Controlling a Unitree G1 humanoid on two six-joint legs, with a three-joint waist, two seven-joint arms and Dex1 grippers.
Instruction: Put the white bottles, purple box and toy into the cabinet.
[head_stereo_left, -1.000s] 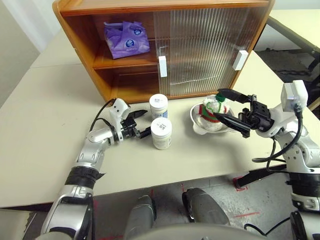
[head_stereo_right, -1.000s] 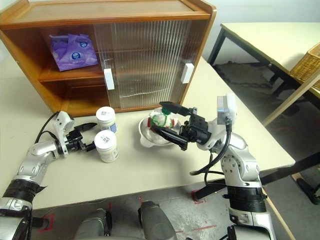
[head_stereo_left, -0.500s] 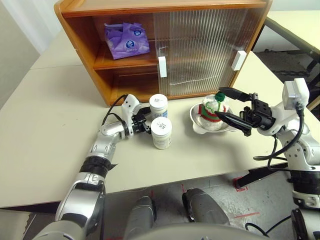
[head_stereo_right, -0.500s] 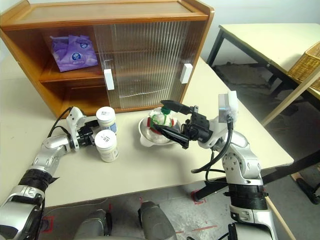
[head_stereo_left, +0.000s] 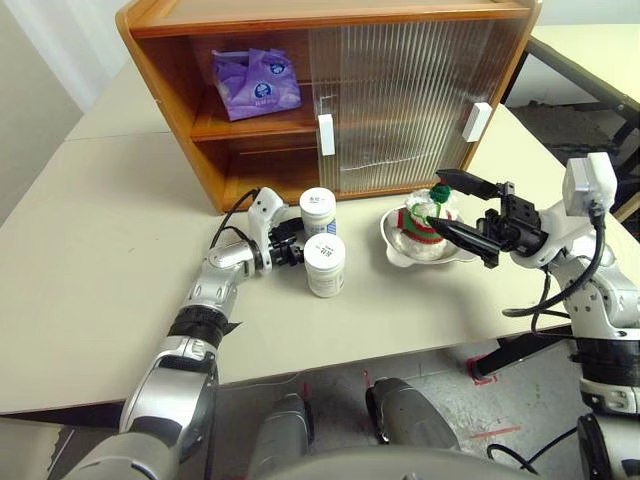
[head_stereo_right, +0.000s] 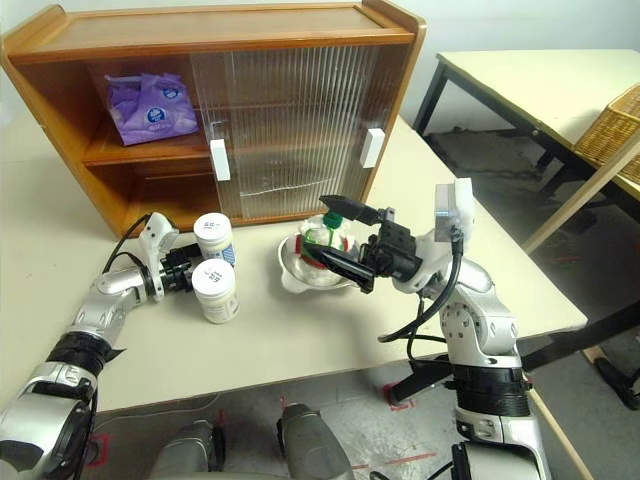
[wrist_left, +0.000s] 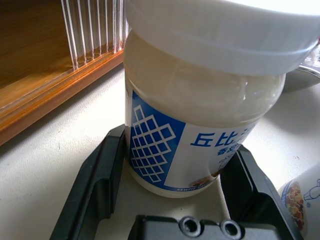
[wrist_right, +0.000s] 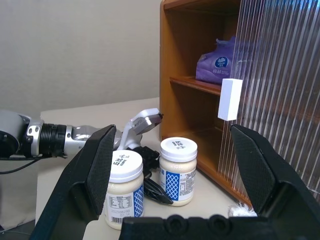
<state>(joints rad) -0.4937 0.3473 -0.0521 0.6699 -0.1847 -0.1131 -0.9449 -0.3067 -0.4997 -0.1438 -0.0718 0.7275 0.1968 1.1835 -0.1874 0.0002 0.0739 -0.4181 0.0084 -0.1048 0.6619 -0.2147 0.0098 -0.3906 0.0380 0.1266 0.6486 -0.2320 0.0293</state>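
Left wrist view puts the left gripper (wrist_left: 175, 187) narrowly around the far bottle (wrist_left: 200, 110), its fingers closed on it from both sides.

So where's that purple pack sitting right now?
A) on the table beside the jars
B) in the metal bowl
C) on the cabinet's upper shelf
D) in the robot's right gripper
C: the purple box lies on the upper shelf of the cabinet, in its open left half.
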